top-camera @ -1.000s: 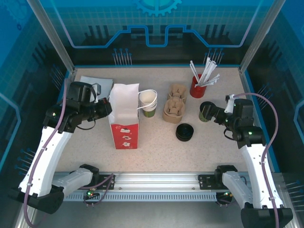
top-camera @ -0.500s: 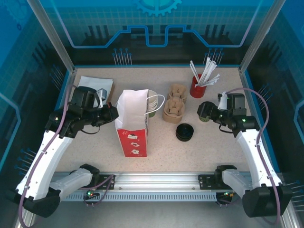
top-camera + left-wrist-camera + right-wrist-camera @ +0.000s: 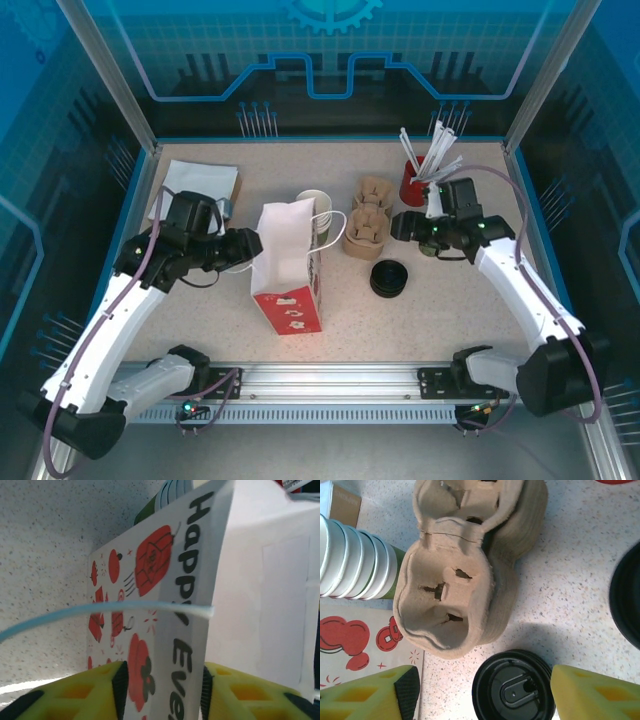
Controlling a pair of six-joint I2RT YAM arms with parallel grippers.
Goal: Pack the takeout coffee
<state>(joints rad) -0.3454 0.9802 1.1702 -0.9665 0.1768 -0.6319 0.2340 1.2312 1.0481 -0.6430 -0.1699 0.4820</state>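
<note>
Barely started: the lidded coffee (image 3: 512, 692) stands on the worktop (image 3: 400, 320) near the half-open jaws of the right tool (image 3: 482, 677), not yet gripped, well apart from the bag (image 3: 290, 270), whose edge lies inside the parted left tool (image 3: 164, 680), grip unclear.

A robotics lab test cell: aluminium frame posts (image 3: 100, 65) and blue printed panels (image 3: 330, 60) enclose a speckled table (image 3: 420, 320), with an aluminium rail (image 3: 330, 378) along its near edge.
</note>
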